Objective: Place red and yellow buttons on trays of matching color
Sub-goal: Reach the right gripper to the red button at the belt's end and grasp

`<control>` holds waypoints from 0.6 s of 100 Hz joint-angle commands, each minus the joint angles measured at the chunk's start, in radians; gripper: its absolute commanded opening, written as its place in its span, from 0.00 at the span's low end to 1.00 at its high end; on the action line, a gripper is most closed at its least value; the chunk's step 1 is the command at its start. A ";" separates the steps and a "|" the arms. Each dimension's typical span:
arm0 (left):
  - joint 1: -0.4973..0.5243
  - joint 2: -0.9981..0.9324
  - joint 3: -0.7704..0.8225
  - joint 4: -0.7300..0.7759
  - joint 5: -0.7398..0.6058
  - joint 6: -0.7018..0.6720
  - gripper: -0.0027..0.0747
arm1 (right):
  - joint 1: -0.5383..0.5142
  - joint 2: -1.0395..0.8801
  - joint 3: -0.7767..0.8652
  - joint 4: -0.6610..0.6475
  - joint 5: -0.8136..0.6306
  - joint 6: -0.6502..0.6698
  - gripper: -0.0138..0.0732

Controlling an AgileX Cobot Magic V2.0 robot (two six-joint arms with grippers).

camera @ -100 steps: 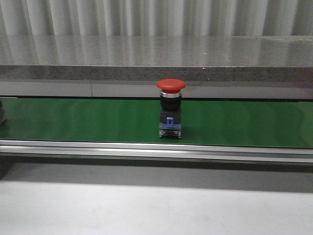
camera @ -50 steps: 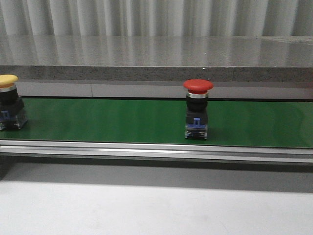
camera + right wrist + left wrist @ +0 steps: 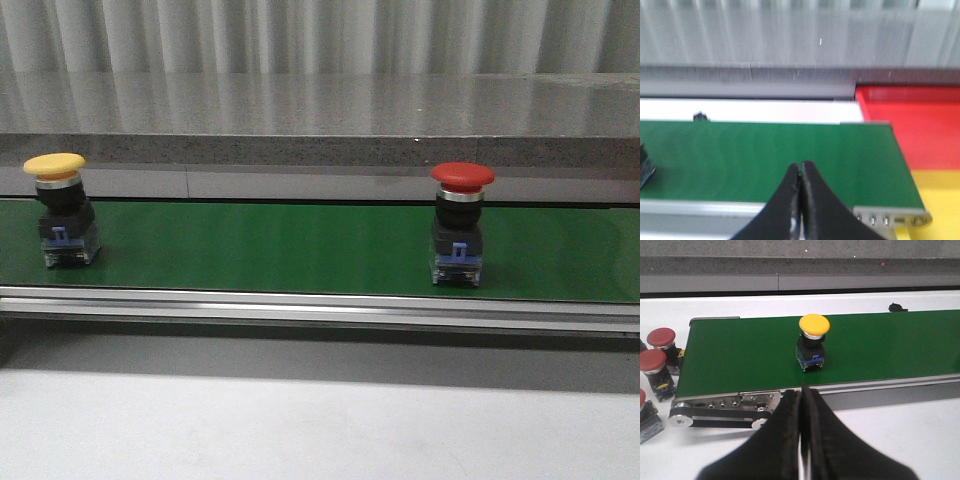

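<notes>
Left gripper (image 3: 801,392) hangs with its black fingers pressed together, holding nothing, just off the near rail of the green conveyor belt (image 3: 260,250). Right gripper (image 3: 800,170) is likewise pinched closed and empty, poised over the belt's near edge close to its outfeed end.

On the belt, the yellow button (image 3: 813,342) stands upright just beyond the left gripper, near the infeed roller. The red button (image 3: 460,226) stands upright farther along the belt, well apart from the yellow one.

Off the infeed end, spare red buttons (image 3: 660,342) sit on the white table (image 3: 900,430).

Past the outfeed end lie the red tray (image 3: 920,125) and, nearer the robot, the yellow tray (image 3: 940,200), touching one another; no button is seen on either.
</notes>
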 commanded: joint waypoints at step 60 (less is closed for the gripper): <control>-0.009 0.006 -0.025 -0.013 -0.062 0.001 0.01 | 0.182 0.763 -0.622 0.125 0.458 -0.017 0.89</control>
